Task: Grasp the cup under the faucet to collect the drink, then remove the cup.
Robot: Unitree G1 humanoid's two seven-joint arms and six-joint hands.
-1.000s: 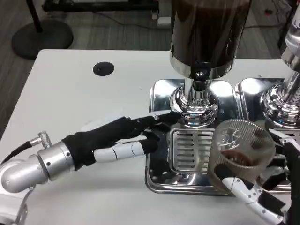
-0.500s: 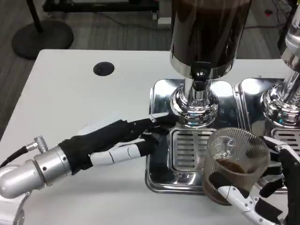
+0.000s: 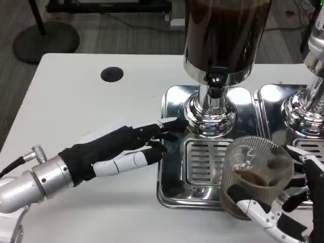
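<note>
Nearest, at the lower right, the right hand (image 3: 283, 212) grips the ribbed, transparent plastic cup (image 3: 255, 174), its white-and-black fingers (image 3: 253, 206) wrapped around the lower wall. The cup holds a shallow layer of dark drink and tilts slightly. It sits over the near right corner of the polished steel drip tray (image 3: 172, 192), off to the right of the slotted steel grille (image 3: 205, 162) and not under the faucet.

At the left, the left hand (image 3: 121, 149), in a black covering with white segments, lies low over the white table (image 3: 76, 111). Its fingers are extended and hold nothing; the fingertips (image 3: 161, 125) reach the tray's left rim.

Farther back stands the chrome faucet column (image 3: 211, 109) beneath the dark-filled cylindrical dispenser tank (image 3: 223, 35). A second chrome dispenser base (image 3: 304, 109) stands at the far right. A round black grommet hole (image 3: 112, 74) sits in the far table surface.

Judged step: collection is complete and removal is in hand. The next move calls for carrying the cup clear of the tray while levelling it to avoid spillage, then setting it on the table.
</note>
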